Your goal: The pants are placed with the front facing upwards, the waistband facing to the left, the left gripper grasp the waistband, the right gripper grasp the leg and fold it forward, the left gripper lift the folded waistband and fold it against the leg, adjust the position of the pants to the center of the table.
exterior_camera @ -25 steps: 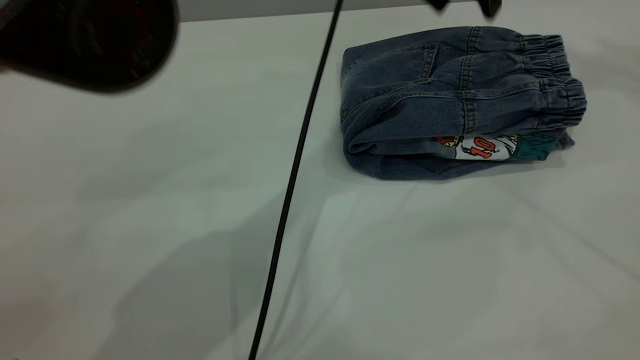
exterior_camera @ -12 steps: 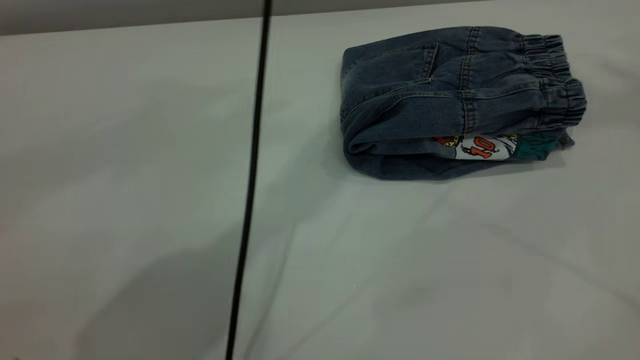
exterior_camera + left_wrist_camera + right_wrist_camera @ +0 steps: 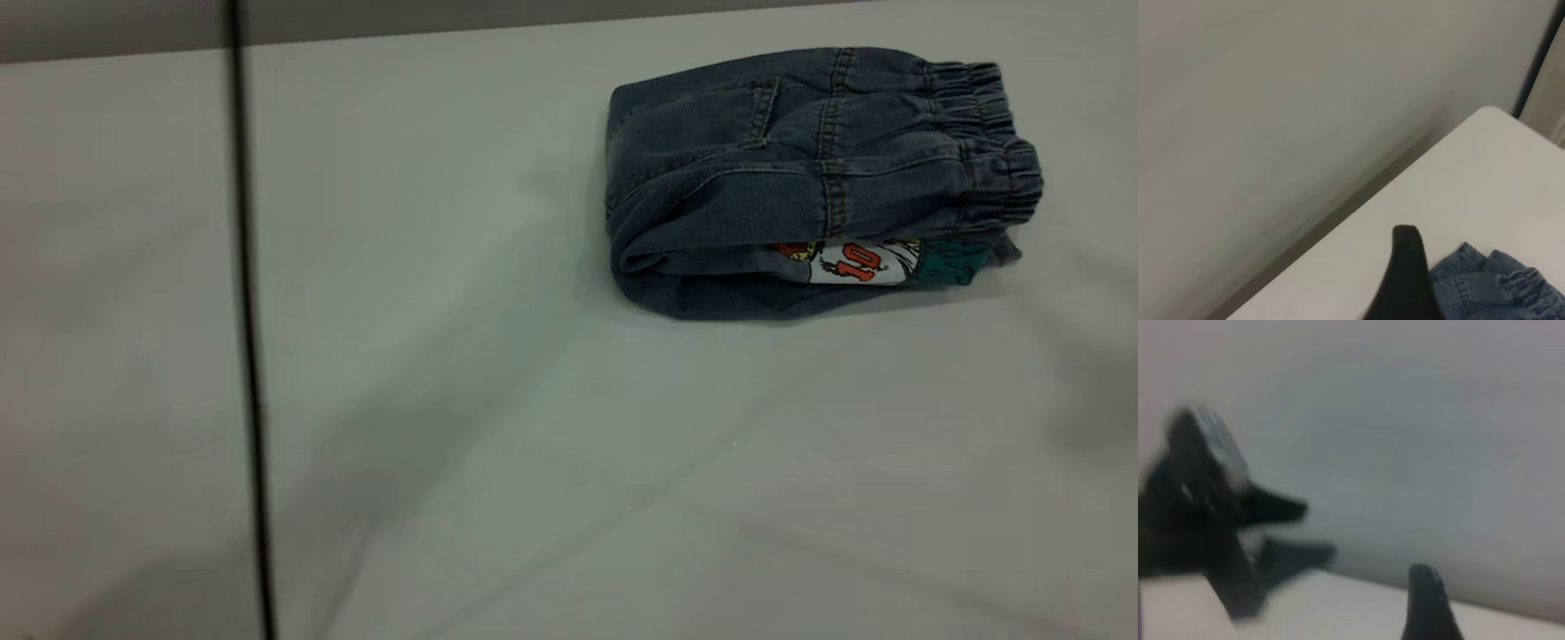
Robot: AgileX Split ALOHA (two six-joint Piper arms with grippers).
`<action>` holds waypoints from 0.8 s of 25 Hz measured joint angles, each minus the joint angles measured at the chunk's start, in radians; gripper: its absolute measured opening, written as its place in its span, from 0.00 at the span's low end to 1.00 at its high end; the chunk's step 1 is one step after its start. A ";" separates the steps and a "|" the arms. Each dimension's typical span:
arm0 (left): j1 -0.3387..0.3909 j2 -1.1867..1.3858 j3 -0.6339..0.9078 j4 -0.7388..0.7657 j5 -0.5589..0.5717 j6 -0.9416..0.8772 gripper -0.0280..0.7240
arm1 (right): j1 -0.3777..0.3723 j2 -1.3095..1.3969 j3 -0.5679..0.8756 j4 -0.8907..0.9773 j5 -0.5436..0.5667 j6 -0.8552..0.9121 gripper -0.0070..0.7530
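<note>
folding complete; pants [image 3: 800,178] lie released, off-centre toward the table's far right, with only the centring step judged outstanding.

the denim bundle rests flat on the table [image 3: 533,427], waistband [image 3: 996,142] doubled over to the right above the "10" print [image 3: 858,263], nothing touching it. the left gripper [image 3: 1405,280] shows a single black finger just beside the denim in its wrist view, so open or closed cannot be told; in the right wrist view the far gripper [image 3: 1281,530] stands with jaws parted, while the right gripper [image 3: 1428,603] shows one fingertip only, state undeterminable. next move, as a judgement: grip or push the bundle toward the near left. broad bare surface lies that way; the far edge [image 3: 533,28] is close behind the pants, and a black cable [image 3: 249,356] crosses at left.
</note>
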 joint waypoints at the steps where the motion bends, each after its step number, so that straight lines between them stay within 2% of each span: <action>1: 0.000 -0.030 0.032 -0.002 0.000 -0.001 0.73 | 0.000 -0.041 0.058 -0.001 0.000 -0.007 0.50; 9: 0.000 -0.311 0.356 0.002 -0.002 -0.003 0.73 | 0.000 -0.348 0.473 0.010 0.001 -0.030 0.50; 20: 0.000 -0.729 0.891 -0.006 -0.003 -0.005 0.73 | 0.000 -0.781 0.875 0.004 0.001 -0.053 0.50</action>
